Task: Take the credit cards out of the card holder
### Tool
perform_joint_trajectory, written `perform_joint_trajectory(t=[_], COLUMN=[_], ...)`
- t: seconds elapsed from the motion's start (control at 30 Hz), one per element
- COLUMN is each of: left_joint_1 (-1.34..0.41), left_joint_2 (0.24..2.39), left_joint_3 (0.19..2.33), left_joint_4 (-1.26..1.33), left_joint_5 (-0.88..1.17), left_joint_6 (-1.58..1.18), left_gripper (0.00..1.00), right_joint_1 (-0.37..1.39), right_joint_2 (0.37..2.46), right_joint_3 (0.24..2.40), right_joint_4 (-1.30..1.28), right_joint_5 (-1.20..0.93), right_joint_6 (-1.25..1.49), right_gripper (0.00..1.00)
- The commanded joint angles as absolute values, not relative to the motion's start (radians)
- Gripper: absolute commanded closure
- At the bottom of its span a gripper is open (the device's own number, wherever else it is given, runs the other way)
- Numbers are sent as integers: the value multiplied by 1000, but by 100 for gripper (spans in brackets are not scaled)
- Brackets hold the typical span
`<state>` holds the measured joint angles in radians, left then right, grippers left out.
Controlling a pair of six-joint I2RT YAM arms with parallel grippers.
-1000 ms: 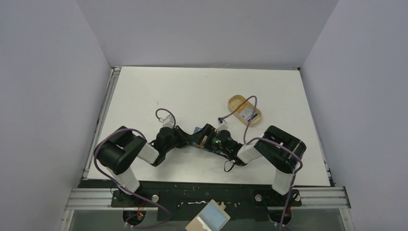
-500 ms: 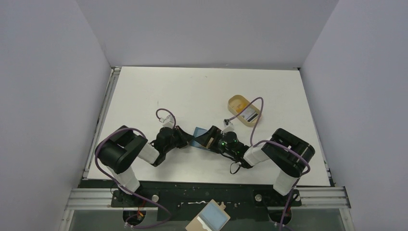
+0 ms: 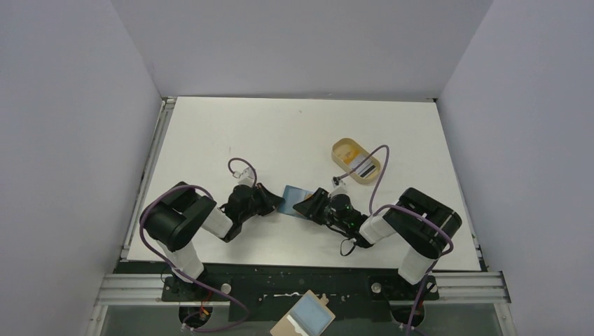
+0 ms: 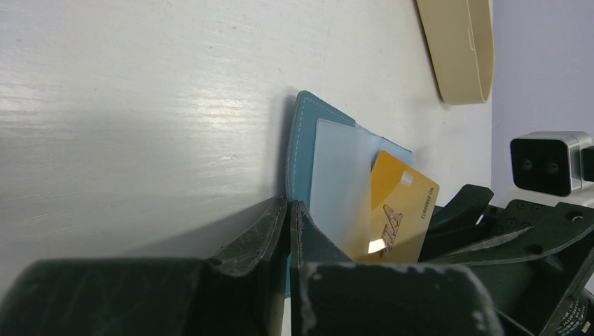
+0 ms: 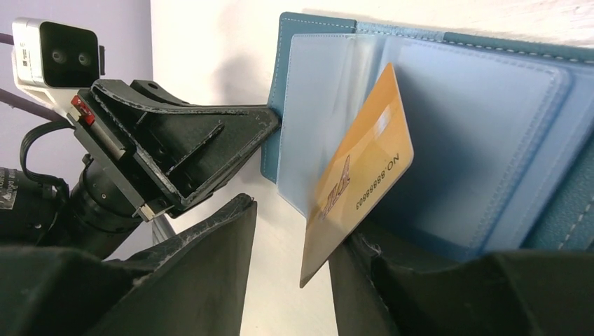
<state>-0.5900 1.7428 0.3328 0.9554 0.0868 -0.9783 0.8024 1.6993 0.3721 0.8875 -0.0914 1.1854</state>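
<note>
left fingers [image 4: 259, 231] clamped on card holder [image 5: 490, 105] edge; right fingers [image 5: 203, 266] apart, straddling half-out gold card [image 5: 361, 182]. Risk: an off-centre close skews the card or yanks the holder free.

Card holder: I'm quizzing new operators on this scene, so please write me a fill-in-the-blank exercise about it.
1. The card holder lies ___ on the table.
2. The hand pinching its edge belongs to the ___ arm.
3. A gold card juts from a clear ___.
4. A striped card lies in the tan oval ___.
Missing words: open; left; pocket; tray.
</note>
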Motion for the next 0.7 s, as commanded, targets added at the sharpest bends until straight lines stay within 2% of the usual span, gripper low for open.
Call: perform_joint_trajectory(t=[0.0, 0.13, 0.17, 0.23, 0.27, 0.5, 0.53, 0.63, 0.67], left_joint_1=[-597, -597, -597, -597, -597, -597, -597, -597, -597], left_joint_2=[1791, 1796, 1798, 1802, 1804, 1808, 1809, 1809, 1809], left_joint_3=[317, 321, 322, 323, 324, 327, 327, 324, 324], left_joint_4=[793, 792, 793, 794, 795, 796, 796, 798, 798], left_joint_5=[76, 78, 78, 79, 81, 84, 84, 84, 83], left_joint_6=[-939, -938, -938, -937, -938, -937, -937, -937, -937], left_gripper=[100, 100, 100, 100, 100, 100, 100, 100, 100], right_joint_1=[782, 775, 773, 767, 766, 755, 755, 749, 747], right_joint_2=[1696, 1684, 1681, 1679, 1678, 1679, 1678, 1668, 1662], right_joint_3=[321, 296, 290, 280, 276, 257, 253, 238, 233], right_joint_4=[819, 817, 813, 811, 811, 811, 811, 807, 805], right_joint_5=[-51, -55, -54, -56, -57, -70, -70, -78, -80], right_joint_6=[1149, 1149, 1149, 1149, 1149, 1150, 1150, 1150, 1150], right_gripper=[57, 58, 61, 78, 81, 83, 85, 100, 100])
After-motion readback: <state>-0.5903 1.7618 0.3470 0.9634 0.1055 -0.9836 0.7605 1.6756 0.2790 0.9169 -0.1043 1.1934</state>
